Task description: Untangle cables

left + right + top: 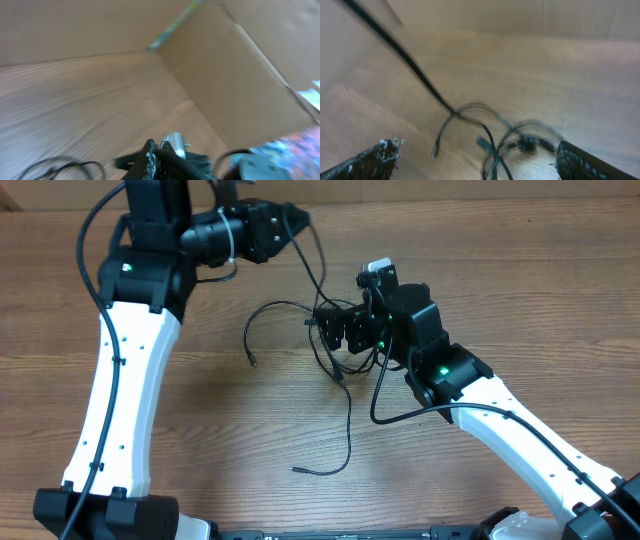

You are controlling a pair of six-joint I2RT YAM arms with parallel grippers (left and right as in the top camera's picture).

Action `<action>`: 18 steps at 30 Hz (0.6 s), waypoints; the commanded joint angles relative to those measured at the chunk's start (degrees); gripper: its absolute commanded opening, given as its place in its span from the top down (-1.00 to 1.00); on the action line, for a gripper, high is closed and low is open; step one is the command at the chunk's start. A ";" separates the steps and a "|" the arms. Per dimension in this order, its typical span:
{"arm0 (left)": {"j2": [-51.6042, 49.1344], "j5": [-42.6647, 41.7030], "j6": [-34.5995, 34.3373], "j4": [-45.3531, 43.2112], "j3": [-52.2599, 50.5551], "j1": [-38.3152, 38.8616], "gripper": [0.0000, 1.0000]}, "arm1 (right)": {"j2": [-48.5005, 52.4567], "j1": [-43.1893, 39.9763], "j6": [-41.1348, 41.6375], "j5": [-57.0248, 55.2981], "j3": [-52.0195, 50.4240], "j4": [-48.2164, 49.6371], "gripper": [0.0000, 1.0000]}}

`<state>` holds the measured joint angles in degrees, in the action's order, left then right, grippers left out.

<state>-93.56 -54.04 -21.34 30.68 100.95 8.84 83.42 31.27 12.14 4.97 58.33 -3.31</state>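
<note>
- Well, start with the table (480,270): its wood-grain top gives you room to draw strands apart toward either arm.
- The cables (262,308) lie at mid-table between the two arms (one thin loop bows out to the left, and one long tail (348,442) trails toward the near edge). The rest is bunched under the right arm's tool.
- Your left gripper (296,228) is clenched on one strand (415,70), which runs tight and raised from it down into the bunch. Hold that tension steady, because it shows you which cord leads where.
- Your right gripper (475,152) is released and empty, its fingers spread wide, hovering high above the bunch. Lower it straight and close on a single cord, not on two that cross.
- The knot (522,144) is the small dark clump where the loops meet. I judge your best pick is a loop just beside it, drawn away from the tight strand.
- Pull slowly, as a hard tug may cinch the clump.
</note>
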 commanded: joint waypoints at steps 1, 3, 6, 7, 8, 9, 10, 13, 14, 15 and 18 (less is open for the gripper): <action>1.97 -5.53 -3.06 -2.27 0.92 2.78 0.92 | 0.68 0.50 -0.50 -1.57 -0.13 3.76 -0.99; 1.99 -7.23 -3.58 -4.81 0.92 4.52 0.92 | 2.03 0.55 -0.50 -1.25 -0.13 6.88 -0.99; 1.99 -12.98 -3.56 -9.64 0.92 6.14 0.91 | 3.69 0.46 -0.57 -1.42 -0.13 9.77 -0.67; 1.99 -14.53 -3.56 -10.91 0.92 6.29 0.92 | 4.04 0.24 -0.90 -1.81 -0.13 10.45 -0.31; 1.99 -15.82 -3.56 -11.87 0.92 6.29 0.92 | 4.13 -0.13 -0.92 -2.32 -0.13 11.10 0.26; 1.99 -16.39 -3.54 -12.11 0.92 6.29 0.92 | 4.09 -0.50 -0.90 -2.38 -0.11 11.76 0.66; 1.99 -16.44 -3.45 -11.87 0.90 6.16 0.92 | 3.78 -0.90 -0.39 -2.36 -0.07 12.24 0.92; 1.97 -14.91 -2.47 -9.27 0.90 5.38 0.87 | 2.10 -1.73 0.02 -2.36 0.52 11.45 0.92; 1.97 -13.49 -2.27 -7.96 0.90 5.14 0.70 | 1.44 -1.95 0.04 -2.36 0.70 10.73 0.92; 1.97 -11.28 -1.90 -6.25 0.90 4.94 0.58 | 0.72 -2.21 0.33 -2.36 0.81 9.94 0.92; 1.97 -1.33 -1.38 0.57 0.90 4.90 0.40 | -1.90 -3.69 4.09 -2.32 1.01 6.29 0.93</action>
<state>-93.21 -63.70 -23.49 28.21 100.97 14.13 86.11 29.08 12.95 3.49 58.33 4.03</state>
